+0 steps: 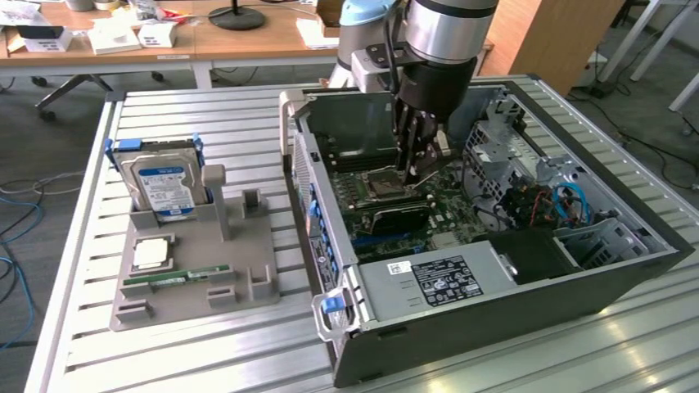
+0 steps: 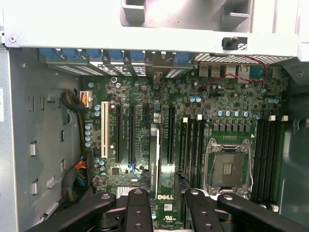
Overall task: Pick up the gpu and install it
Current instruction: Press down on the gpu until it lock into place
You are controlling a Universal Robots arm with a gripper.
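Note:
The gpu (image 1: 391,218) is a thin black card standing on edge in a motherboard slot inside the open PC case (image 1: 611,270). In the wrist view the gpu (image 2: 154,159) appears edge-on among the long black slots. My gripper (image 1: 420,175) reaches down into the case just above the card, next to the CPU socket (image 1: 382,183). Its dark fingers (image 2: 137,208) stand apart on either side of the card's line, and the gripper (image 2: 166,212) is open with nothing clamped between them.
A grey holder (image 1: 196,274) at the exterior view's left carries a silver hard drive (image 1: 164,184), a CPU chip (image 1: 151,252) and a green RAM stick (image 1: 175,280). The power supply (image 1: 437,282) and drive cage (image 1: 502,139) crowd the case. The CPU socket (image 2: 228,166) lies open.

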